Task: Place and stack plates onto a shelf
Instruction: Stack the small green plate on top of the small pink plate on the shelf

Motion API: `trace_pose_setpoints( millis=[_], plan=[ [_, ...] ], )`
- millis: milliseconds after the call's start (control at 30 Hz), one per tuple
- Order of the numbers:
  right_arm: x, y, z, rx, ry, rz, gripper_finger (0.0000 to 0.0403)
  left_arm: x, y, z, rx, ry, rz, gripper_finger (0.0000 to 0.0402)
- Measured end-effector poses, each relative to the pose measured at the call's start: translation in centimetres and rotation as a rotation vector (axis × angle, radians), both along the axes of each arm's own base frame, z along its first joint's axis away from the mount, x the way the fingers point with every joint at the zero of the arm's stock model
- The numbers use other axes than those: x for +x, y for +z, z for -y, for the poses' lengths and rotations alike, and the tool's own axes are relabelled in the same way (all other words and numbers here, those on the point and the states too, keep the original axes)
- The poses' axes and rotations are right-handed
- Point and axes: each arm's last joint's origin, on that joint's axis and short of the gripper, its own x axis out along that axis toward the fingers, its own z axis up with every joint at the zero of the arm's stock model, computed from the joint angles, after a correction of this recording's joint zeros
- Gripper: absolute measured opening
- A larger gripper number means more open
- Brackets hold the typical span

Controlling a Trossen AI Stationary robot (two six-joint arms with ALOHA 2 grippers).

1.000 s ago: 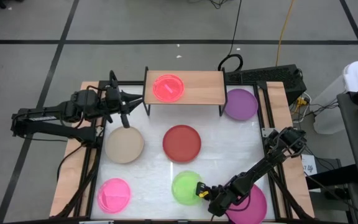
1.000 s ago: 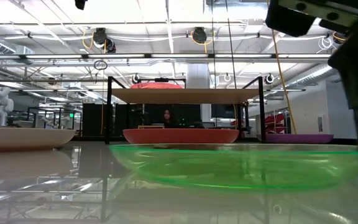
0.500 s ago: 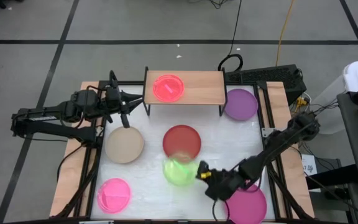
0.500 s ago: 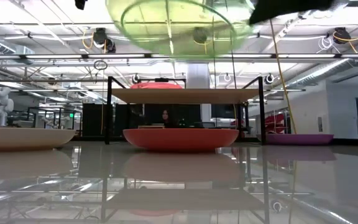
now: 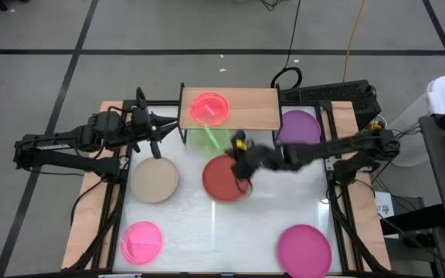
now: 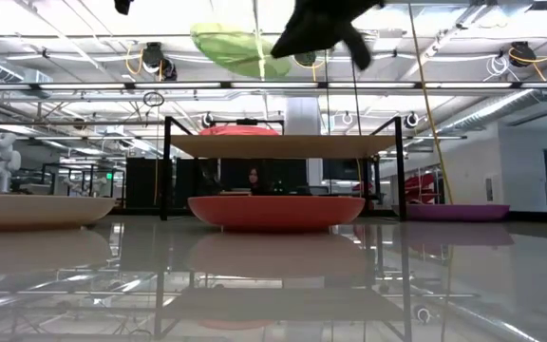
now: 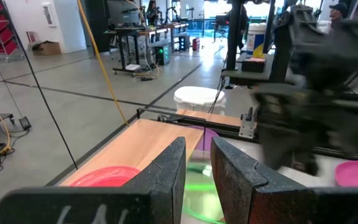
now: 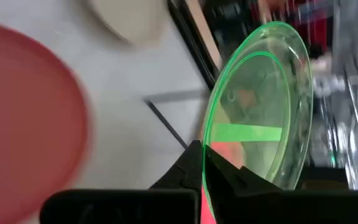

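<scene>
One plate, the small pink plate (image 5: 209, 108), lies on the shelf (image 5: 249, 108); the beige, red, purple and two magenta plates sit on the table. Clamped on the rim of the green plate (image 5: 208, 137), the right gripper (image 5: 238, 145) carries it above the red plate (image 5: 224, 178), tilted on edge, lengthwise toward the shelf. Beside the shelf, the left gripper (image 5: 157, 127) hangs slightly parted, empty.

Both arms are dark, slim and jointed; the right hand (image 5: 240, 148) carries a small yellow marking, and each hand ends in two black fingers (image 7: 166, 171).
</scene>
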Motion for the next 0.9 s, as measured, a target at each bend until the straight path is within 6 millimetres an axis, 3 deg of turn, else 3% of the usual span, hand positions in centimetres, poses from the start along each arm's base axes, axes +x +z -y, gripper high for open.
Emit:
trace_pose_setpoints(
  millis=[167,267,400,600,700,900],
  plan=[
    [1.2,1.3,6.9,0.082,-0.126,-0.023,0.0000,0.0,0.0,0.0,0.000,0.000,0.000,0.0083],
    [1.7,2.0,9.5,0.097,-0.177,-0.025,0.0000,0.0,0.0,0.0,0.000,0.000,0.000,0.0083],
    [3.1,4.2,10.0,0.088,-0.136,0.018,0.0000,0.0,0.0,0.0,0.000,0.000,0.001,0.0083],
    [5.1,7.9,11.5,0.272,-0.116,0.032,0.0000,0.0,0.0,0.0,0.000,0.000,0.001,0.0083],
    [5.8,7.8,12.5,0.306,-0.161,-0.030,0.0000,0.0,0.0,0.0,0.000,0.000,0.001,0.0083],
    [6.7,4.6,13.5,0.330,-0.193,-0.145,0.0000,0.0,0.0,0.0,0.000,0.000,0.001,0.0083]
  ],
)
